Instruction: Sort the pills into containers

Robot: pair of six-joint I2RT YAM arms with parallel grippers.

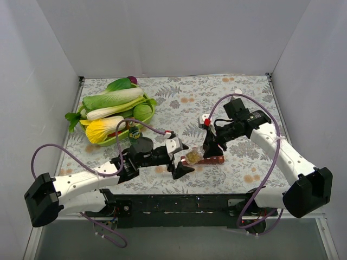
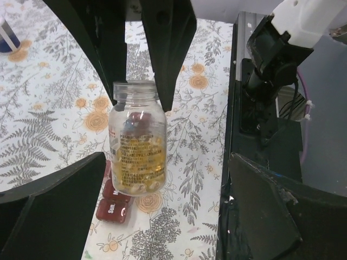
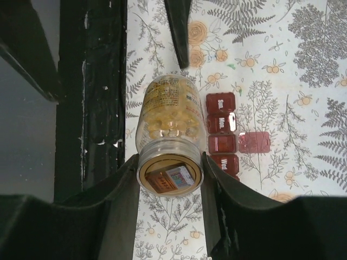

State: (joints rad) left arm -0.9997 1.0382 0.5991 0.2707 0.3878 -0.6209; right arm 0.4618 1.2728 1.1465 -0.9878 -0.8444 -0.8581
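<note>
Top external cam: flowery table (image 1: 179, 97) with a green tray (image 1: 153, 105) of veggies up at 10 o'clock. The right gripper (image 1: 207, 145) is clamped on the neck of a clear pill bottle (image 1: 192, 157), which is tipped over near 5 o'clock and loaded with yellow pills (image 3: 168, 122). The left gripper (image 1: 182, 158) sits at the bottle's 9 o'clock, jaws spread wide, facing its bottom end. The dark-red containers (image 1: 212, 160) lie just beside the bottle at its 3 o'clock, with one lid (image 3: 254, 142) flipped open.

the floral table (image 1: 217, 97) carries a green tray (image 1: 152, 104) of vegetables (image 1: 111, 100) and the dark-red containers (image 3: 221, 123) strip.
</note>
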